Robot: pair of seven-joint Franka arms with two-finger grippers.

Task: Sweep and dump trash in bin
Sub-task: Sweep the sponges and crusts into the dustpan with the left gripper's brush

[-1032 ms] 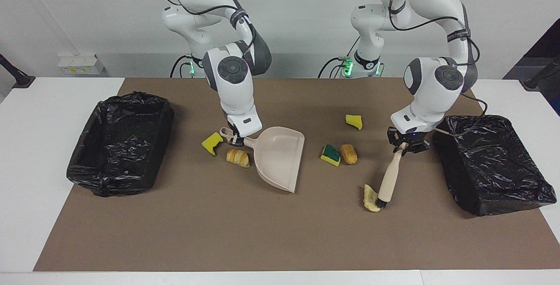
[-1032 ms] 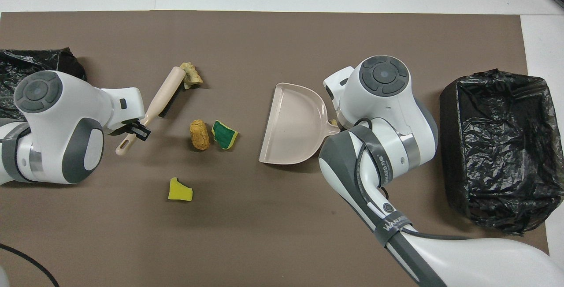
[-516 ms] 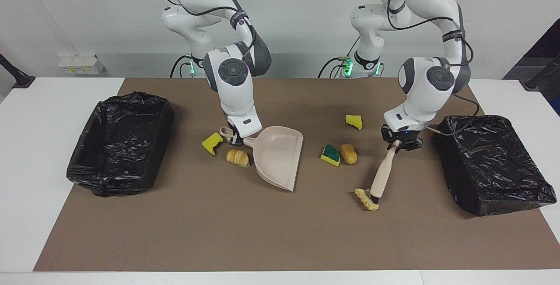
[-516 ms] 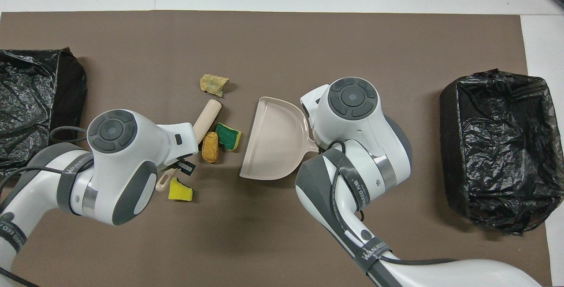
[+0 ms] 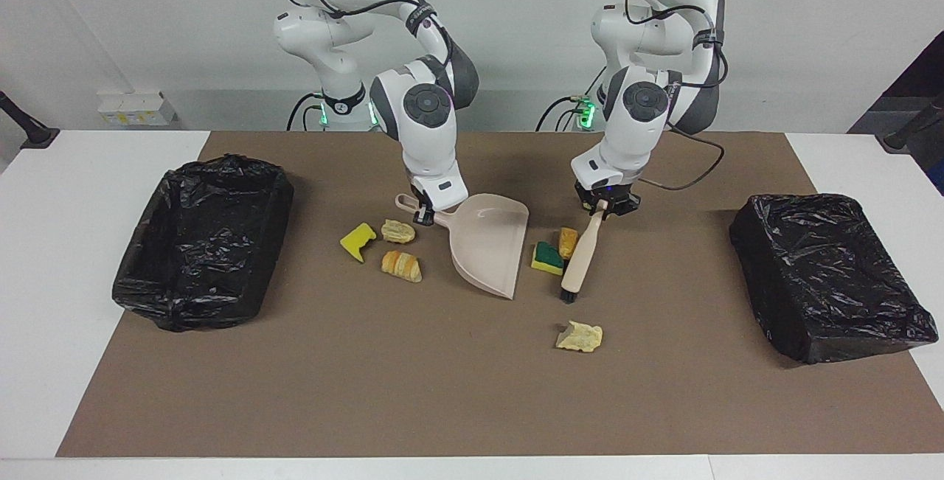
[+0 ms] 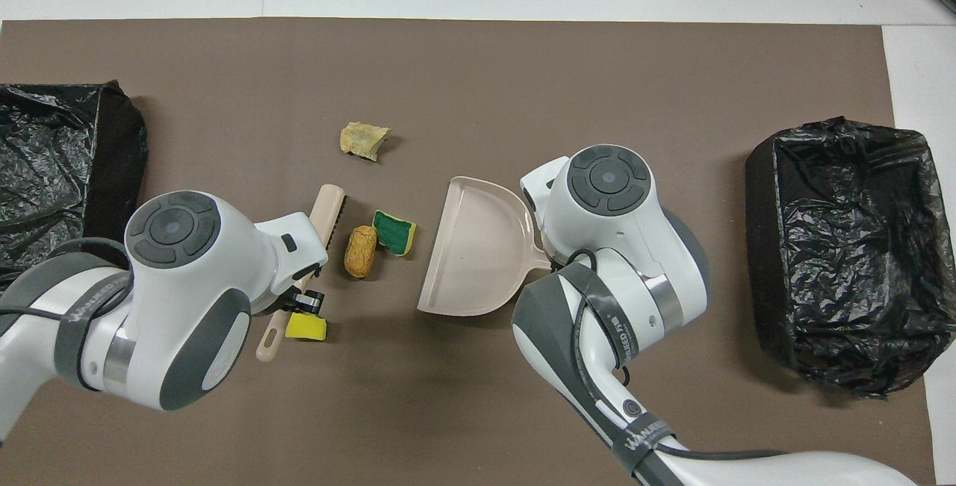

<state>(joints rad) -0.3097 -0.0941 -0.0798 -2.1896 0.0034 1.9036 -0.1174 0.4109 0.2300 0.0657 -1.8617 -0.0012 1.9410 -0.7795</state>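
My right gripper (image 5: 424,214) is shut on the handle of the beige dustpan (image 5: 487,244), which rests on the mat with its mouth toward the left arm's end. My left gripper (image 5: 606,205) is shut on the beige brush (image 5: 579,259), its bristles down at the mat. Between brush and pan lie a green-and-yellow sponge (image 5: 547,257) and a bread roll (image 5: 567,241). A tan scrap (image 5: 580,336) lies farther out. A yellow sponge (image 6: 306,328) sits beside the left gripper (image 6: 302,299). By the pan's handle lie a yellow sponge (image 5: 358,240), a pastry (image 5: 398,230) and a croissant (image 5: 401,265).
Two bins lined with black bags stand on the brown mat (image 5: 413,391), one at the right arm's end (image 5: 203,240) and one at the left arm's end (image 5: 826,273). White table shows around the mat.
The left arm carried the brush toward the dustpan, leaving the tan scrap where it was swept. The brush now stands beside the roll and green sponge. The dustpan shifted slightly toward them.
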